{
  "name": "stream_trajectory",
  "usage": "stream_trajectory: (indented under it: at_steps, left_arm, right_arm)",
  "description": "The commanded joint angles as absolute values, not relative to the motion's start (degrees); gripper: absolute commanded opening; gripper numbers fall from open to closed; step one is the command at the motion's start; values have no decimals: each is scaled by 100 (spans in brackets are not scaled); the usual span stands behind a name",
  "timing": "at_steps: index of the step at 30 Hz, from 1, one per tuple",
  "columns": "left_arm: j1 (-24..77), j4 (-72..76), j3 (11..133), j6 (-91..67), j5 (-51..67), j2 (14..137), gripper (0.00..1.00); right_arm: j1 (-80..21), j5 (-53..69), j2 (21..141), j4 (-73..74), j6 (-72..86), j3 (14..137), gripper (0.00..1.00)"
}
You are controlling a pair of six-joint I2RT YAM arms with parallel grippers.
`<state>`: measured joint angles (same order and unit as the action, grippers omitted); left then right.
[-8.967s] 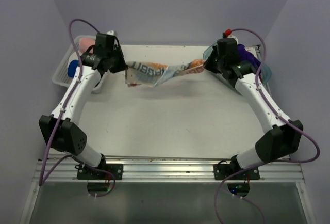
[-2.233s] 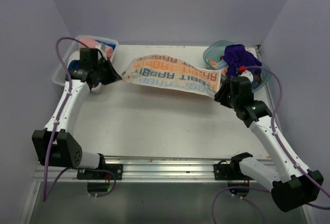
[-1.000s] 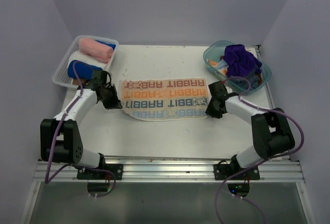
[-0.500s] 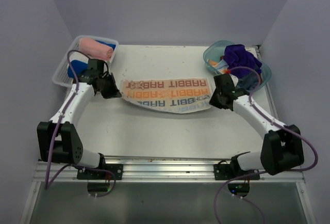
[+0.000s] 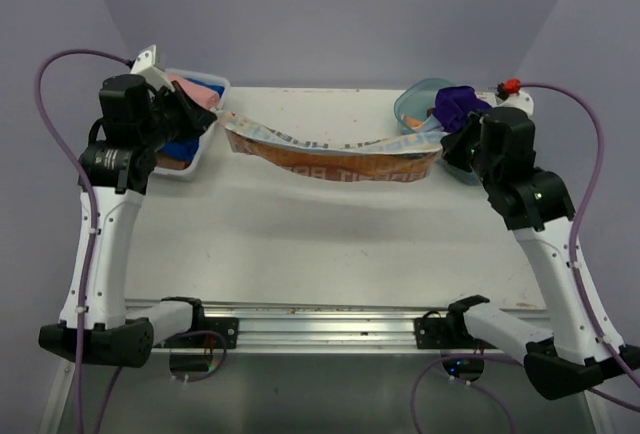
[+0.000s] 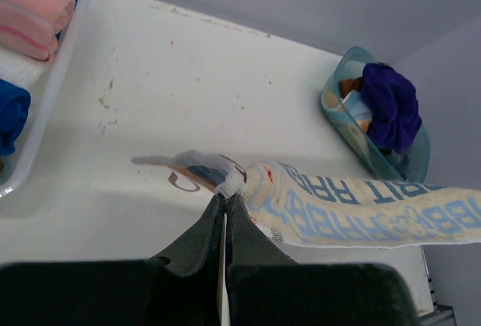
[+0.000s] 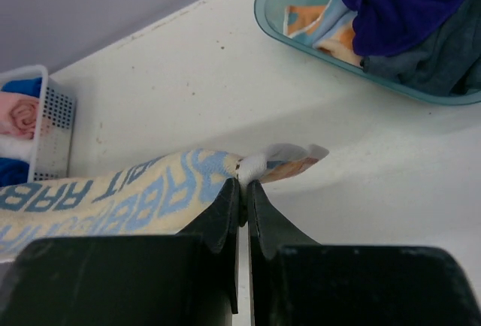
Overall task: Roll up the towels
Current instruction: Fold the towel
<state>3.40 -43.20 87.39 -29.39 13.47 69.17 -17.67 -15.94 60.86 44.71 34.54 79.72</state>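
Clenched on opposite end corners of the RABBIT towel (image 5: 335, 159) with left claw (image 6: 225, 200) and right claw (image 7: 242, 185), holding it slung above the worktop (image 5: 330, 244), long axis side to side, equally near both arms.

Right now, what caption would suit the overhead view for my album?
Left gripper and right gripper, both shut, hold the RABBIT towel stretched in the air above the table.

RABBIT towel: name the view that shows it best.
Top external: the whole RABBIT towel shows, stretched end to end. Left wrist shows only one pinched corner and some print; right wrist, the other corner.
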Motion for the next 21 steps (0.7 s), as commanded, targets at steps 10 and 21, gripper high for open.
stream_trajectory:
  at_steps: [10,21]
  left_arm:
    - [343,-5018,9045,-3286,906,4994,0]
    - [352,-5976,7833,-3551,615,4174,0]
  right_arm:
    - [-1775,-1451,4397,6424,3506,8816,0]
    - [-1775,-1064,3691,7234,4131,7587,0]
